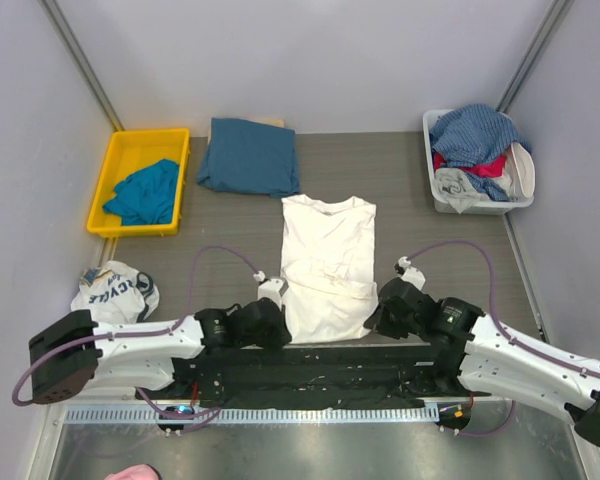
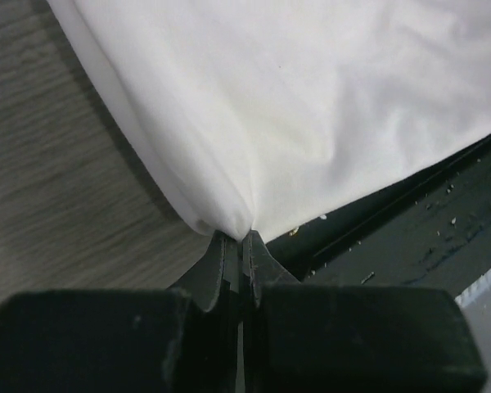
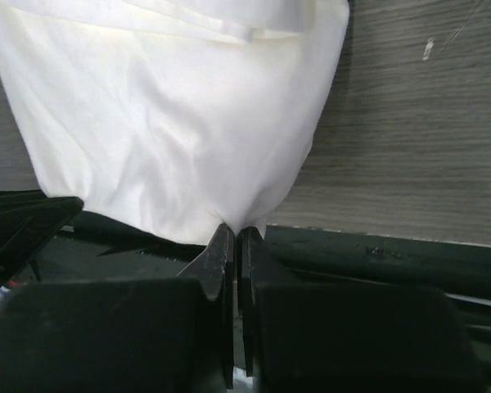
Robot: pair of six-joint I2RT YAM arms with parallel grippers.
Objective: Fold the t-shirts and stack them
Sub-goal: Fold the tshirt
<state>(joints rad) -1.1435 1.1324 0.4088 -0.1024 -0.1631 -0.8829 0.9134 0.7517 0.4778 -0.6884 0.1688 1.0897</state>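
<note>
A white t-shirt [image 1: 327,265] lies lengthwise in the middle of the table, its sleeves folded in and its collar at the far end. My left gripper [image 1: 280,325] is shut on its near left corner [image 2: 229,221]. At the near right corner [image 3: 245,214] my right gripper [image 1: 377,320] is shut on the cloth. Both pinched corners hang over the dark rail at the table's near edge. A folded dark blue t-shirt [image 1: 248,155] rests at the back left.
A yellow bin [image 1: 120,170] at the far left holds a teal garment [image 1: 145,192]. A white basket [image 1: 442,185] at the far right is heaped with clothes. A crumpled white printed garment [image 1: 115,290] lies near the left arm.
</note>
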